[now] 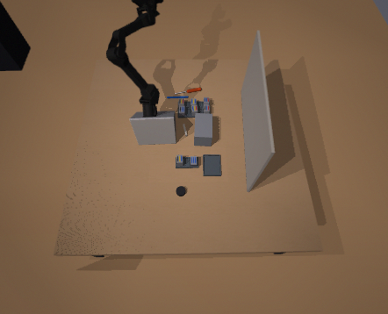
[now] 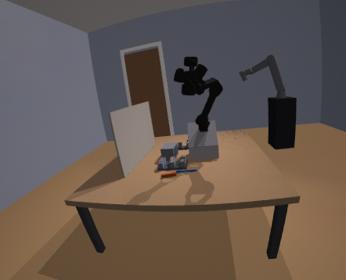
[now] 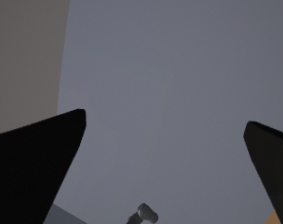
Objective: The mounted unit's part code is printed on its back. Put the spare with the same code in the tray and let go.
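Observation:
My gripper (image 3: 166,123) is open and empty, raised high above the table and facing a wall; in the top view its fingers are out of frame. Several small grey units with coloured marks (image 1: 194,108) (image 2: 172,161) stand in a dark rack (image 2: 171,168). Two similar units, a left one (image 1: 180,160) and a right one (image 1: 193,160), stand in a smaller rack (image 1: 187,166). The dark square tray (image 1: 211,165) beside them looks empty. No printed code is readable, and which unit is the mounted one cannot be told.
A grey block (image 1: 204,127) (image 2: 169,150) stands between the racks. A tall pale panel (image 1: 258,114) (image 2: 133,137) stands on one side, the arm's pale base box (image 1: 156,131) (image 2: 203,152) on the other. An orange-handled screwdriver (image 1: 194,90) (image 2: 168,175), a blue pen (image 1: 177,97) (image 2: 187,170) and a black disc (image 1: 181,191) lie nearby.

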Available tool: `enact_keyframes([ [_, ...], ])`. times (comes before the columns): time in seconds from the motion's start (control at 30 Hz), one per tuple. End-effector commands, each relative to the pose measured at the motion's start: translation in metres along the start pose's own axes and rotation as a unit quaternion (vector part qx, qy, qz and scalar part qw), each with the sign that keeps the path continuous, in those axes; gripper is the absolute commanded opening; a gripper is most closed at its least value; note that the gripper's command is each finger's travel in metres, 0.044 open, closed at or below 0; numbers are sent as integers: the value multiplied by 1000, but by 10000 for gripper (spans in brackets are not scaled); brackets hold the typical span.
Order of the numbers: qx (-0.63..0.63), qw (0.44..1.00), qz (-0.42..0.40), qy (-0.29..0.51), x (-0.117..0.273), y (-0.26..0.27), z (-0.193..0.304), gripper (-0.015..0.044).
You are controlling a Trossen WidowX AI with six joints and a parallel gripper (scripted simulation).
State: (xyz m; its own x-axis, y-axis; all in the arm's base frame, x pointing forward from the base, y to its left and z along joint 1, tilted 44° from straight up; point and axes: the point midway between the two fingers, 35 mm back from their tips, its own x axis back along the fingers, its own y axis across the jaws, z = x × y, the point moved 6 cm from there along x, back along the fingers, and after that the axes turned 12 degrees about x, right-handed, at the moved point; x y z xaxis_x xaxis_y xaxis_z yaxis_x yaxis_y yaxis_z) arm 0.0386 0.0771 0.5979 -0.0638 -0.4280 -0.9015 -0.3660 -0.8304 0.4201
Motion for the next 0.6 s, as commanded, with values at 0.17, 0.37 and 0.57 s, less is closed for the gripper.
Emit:
enact_keyframes([
  [0.17,181,967,174,-46,-4,-96,-57,440],
  [0.37,260,916,303,-48,12,-156,-102,440],
  [0.57,305,852,423,-45,47,-193,-149,440],
])
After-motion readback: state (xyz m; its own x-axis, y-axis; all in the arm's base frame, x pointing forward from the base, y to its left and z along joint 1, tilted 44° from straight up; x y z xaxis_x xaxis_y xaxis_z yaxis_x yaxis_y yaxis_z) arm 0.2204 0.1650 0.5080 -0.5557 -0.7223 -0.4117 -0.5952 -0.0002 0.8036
